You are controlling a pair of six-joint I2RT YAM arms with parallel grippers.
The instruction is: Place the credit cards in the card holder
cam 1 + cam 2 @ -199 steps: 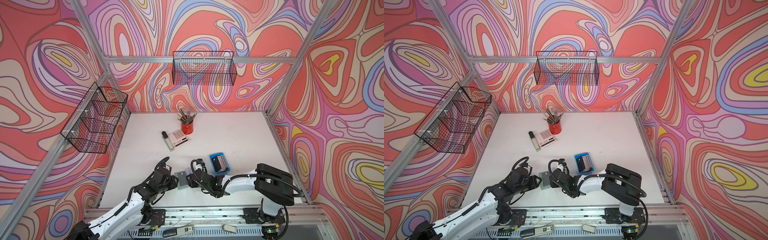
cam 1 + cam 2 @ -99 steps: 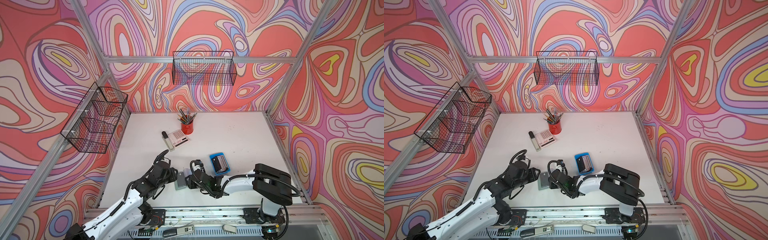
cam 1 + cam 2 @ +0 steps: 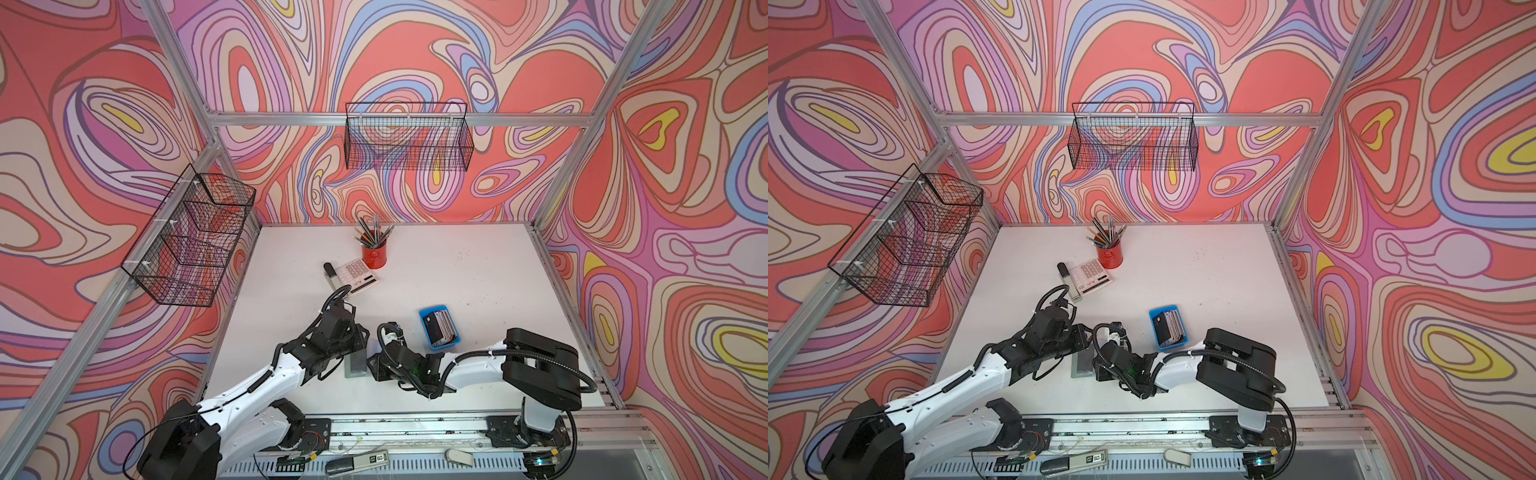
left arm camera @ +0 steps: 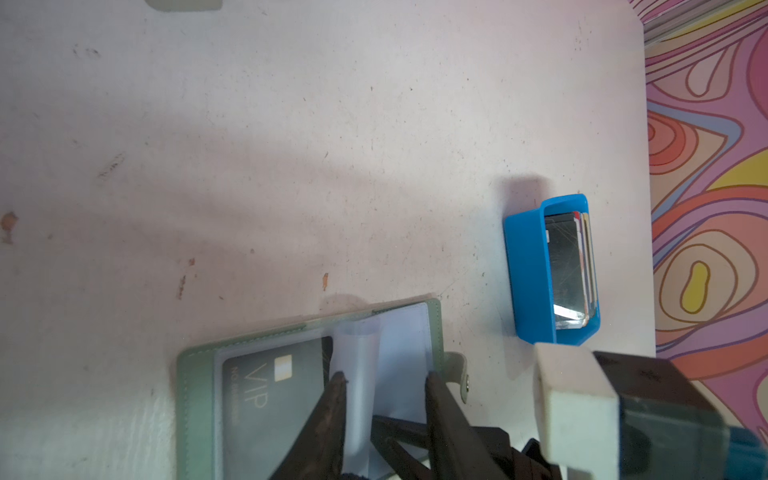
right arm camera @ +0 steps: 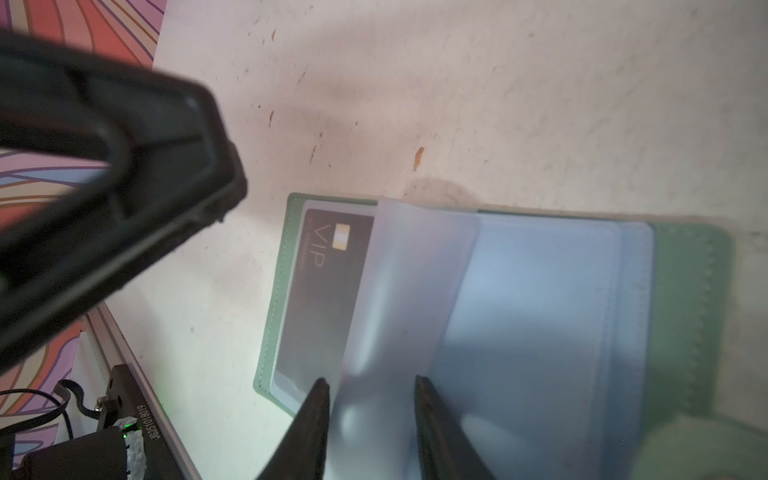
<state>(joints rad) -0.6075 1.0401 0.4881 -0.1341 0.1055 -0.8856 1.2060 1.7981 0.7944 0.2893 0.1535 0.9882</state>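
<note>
Operator: Card holder point(image 4: 197, 395) location?
Technician: Open on the tabletop point(image 4: 291, 124), under both hands. Left hand point(image 4: 384, 378) and right hand point(image 5: 372, 382) are parted, straddling its clear sleeve point(image 5: 407, 291) (limp, slippery film). Pinch the sleeve's free edge.

Both arms reach in low from the bottom edge in both top views: left arm point(image 3: 249, 382) from lower left, right arm point(image 3: 473, 368) from lower right, nearly nose to nose at lower centre. The left gripper point(image 4: 385, 378) and right gripper point(image 5: 370, 381) each show jaws partway apart.
</note>
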